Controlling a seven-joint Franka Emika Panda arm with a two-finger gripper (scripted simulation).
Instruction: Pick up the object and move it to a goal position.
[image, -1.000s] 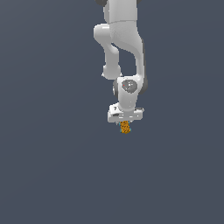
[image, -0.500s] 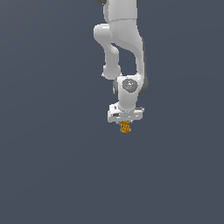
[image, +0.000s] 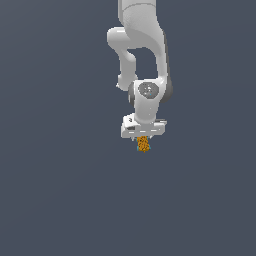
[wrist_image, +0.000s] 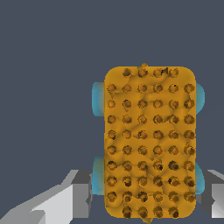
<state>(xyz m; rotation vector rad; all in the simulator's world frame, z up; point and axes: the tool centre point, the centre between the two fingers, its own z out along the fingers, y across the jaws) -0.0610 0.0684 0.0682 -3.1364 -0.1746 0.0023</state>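
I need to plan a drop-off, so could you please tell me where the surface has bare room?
Nearly everywhere: the dark surface is bare on the exterior view's left, on its right, and below the pincer. The only crowded patch is right at the arm, where the orange block sits between the fingers.

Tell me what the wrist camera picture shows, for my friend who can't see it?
An orange block with rows of dark dots and teal edges fills the middle, over a plain dark grey background. The grey fingers of the gripper sit on either side of its lower end.
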